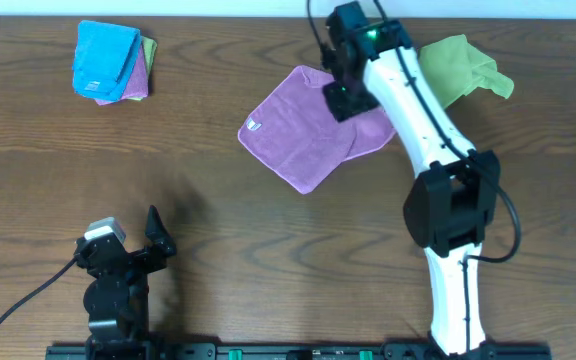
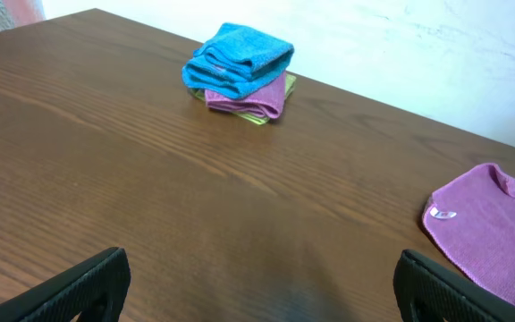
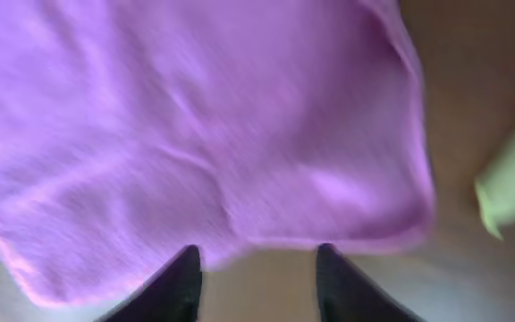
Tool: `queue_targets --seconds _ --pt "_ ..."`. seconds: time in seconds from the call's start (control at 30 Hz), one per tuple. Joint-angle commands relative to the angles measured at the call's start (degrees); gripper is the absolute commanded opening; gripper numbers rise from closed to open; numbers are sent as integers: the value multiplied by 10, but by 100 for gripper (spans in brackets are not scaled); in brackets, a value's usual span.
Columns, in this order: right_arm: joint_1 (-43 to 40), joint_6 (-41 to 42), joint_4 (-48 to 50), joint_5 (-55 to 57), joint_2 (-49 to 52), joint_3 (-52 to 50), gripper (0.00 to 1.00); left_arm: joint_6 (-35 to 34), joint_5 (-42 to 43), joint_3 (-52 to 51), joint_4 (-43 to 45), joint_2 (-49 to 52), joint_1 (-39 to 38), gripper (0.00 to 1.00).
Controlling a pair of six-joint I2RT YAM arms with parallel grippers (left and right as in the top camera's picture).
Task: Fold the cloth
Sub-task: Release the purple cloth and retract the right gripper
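The cloth point(image 1: 303, 140) is lying mostly open and flat on the surface point(image 1: 268, 240), just toward 1 o'clock from the middle, turned like a diamond with its tag point(image 1: 255, 126) at the 9 o'clock corner. A fold is showing in its right part, but the task is looking barely begun

The right claw point(image 3: 257, 253) is hovering low over the cloth's 1 o'clock edge. In the blurred wrist view its fingers point(image 3: 181, 282) are standing apart, with bare surface between them and the cloth's hem just past the tips. Nothing seems pinched yet. That placement is making sense: an outer edge is the easiest part to pinch and carry over toward the 7 o'clock side for a fold

The left claw point(image 2: 259, 261) is waiting near 7 o'clock, spread wide and holding nothing, well apart from the cloth. It is probably staying back to leave the other arm room, though it could help by pinning the near side

A green cloth point(image 1: 458, 65) is lying crumpled at 2 o'clock, just beside the working edge and partly under the arm. The risk is the fingers catching it as well. A stack point(image 1: 108, 65) of folded cloths, blue on top, is sitting far off at 10 o'clock, out of the way
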Motion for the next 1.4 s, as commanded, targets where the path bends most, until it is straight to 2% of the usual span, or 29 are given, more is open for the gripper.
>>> queue_targets --seconds 0.0,0.07,0.1,0.27,0.3,0.37,0.47,0.5,0.67,0.9,1.03,1.2,1.33,1.37 --pt "38 -30 30 -63 14 -1 24 8 -10 -14 -7 -3 -3 96" --pt "63 -35 63 -70 35 -1 6 8 -10 -14 -7 -3 -3 96" --pt "71 -35 73 -69 45 -1 2 8 -10 -14 -7 -3 -3 95" --pt "82 -8 82 -71 77 -1 2 8 -10 -14 -7 -3 -3 95" --pt "82 -6 78 -71 77 -1 5 8 -10 -14 -7 -3 -3 95" --pt "81 -7 62 -72 69 5 35 8 -10 -14 -7 -3 -3 96" --pt "76 -7 24 -72 35 7 61 9 -11 -14 -4 -3 -3 95" --pt "76 -7 9 -72 19 7 64 8 -12 -14 2 -3 -3 95" --pt "76 3 -67 -61 -63 7 64 8 -10 -14 12 -3 -3 96" --pt "76 25 -105 -20 -290 -14 70 6 20 -14 38 -3 -3 96" --pt "79 45 -94 26 -420 -141 70 6 20 -14 94 -3 -3 95" --pt "82 81 29 70 -646 -435 72 5 29 -14 151 -3 -3 95" --pt "76 109 141 74 -806 -626 93 -9 55 -14 180 -3 -3 96" --pt "76 125 156 74 -833 -660 95 -26 59 -14 193 -3 -3 96"
